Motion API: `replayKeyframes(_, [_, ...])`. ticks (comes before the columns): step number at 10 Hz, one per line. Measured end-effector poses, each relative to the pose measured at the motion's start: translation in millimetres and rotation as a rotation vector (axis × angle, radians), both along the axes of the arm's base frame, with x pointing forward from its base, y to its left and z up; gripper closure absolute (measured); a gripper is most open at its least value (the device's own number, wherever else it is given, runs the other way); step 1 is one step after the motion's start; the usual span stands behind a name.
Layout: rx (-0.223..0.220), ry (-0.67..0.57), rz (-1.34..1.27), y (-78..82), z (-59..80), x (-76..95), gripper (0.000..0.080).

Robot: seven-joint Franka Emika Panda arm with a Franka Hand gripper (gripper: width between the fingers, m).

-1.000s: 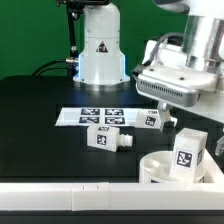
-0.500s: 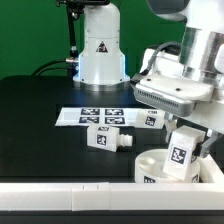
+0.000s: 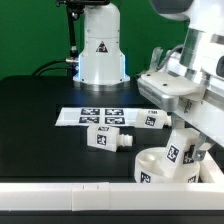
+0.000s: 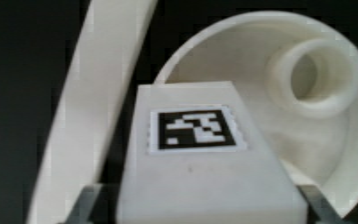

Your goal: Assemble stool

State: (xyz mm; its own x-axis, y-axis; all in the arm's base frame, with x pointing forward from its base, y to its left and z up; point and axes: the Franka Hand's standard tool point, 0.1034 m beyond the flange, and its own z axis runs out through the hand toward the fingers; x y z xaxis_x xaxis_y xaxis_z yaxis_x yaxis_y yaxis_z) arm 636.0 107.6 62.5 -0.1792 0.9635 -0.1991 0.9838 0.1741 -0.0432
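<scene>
My gripper point(image 3: 183, 148) is shut on a white blocky stool leg point(image 3: 179, 156) with a square tag, holding it tilted with its lower end in the round white seat point(image 3: 152, 167) at the exterior view's lower right. In the wrist view the leg point(image 4: 197, 150) fills the middle between my two dark fingers point(image 4: 98, 205), and the seat's bowl point(image 4: 274, 75) with a round hole lies beyond it. A second leg point(image 3: 108, 138) lies on its side on the black table. A third leg point(image 3: 152, 119) rests further back, partly hidden by my hand.
The marker board point(image 3: 95, 116) lies flat behind the loose legs. The robot's white base point(image 3: 100, 50) stands at the back. A long white edge bar point(image 3: 60, 182) runs along the table's front, and it also shows in the wrist view point(image 4: 101, 90).
My gripper has turned about in place and closed on the leg, which sits tilted in the seat.
</scene>
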Motion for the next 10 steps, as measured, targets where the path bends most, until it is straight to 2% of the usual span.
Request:
replayKeyframes(1, [-0.055, 0.032, -0.226, 3.7, 2.0, -3.4, 0.0466])
replayKeyframes(2, [-0.096, 0.045, -0.324, 5.2, 5.3, 0.5, 0.0466])
replayKeyframes(5, [-0.095, -0.005, -0.476, 6.7, 3.3, 3.9, 0.0466])
replayKeyframes(6, [-0.095, -0.016, -0.627, 6.1, 3.5, 1.5, 0.0466])
replayKeyframes(7, [-0.097, 0.002, -0.808, 1.5, 5.2, -2.4, 0.0466])
replayKeyframes(8, [-0.123, 0.069, -0.99, -3.7, 5.7, -7.2, 0.0466])
replayKeyframes(9, [-0.13, 0.124, -1.141, -9.7, 4.0, -6.2, 0.0466])
replayKeyframes(10, [-0.132, 0.11, -1.233, -19.7, 2.3, -3.0, 0.0466])
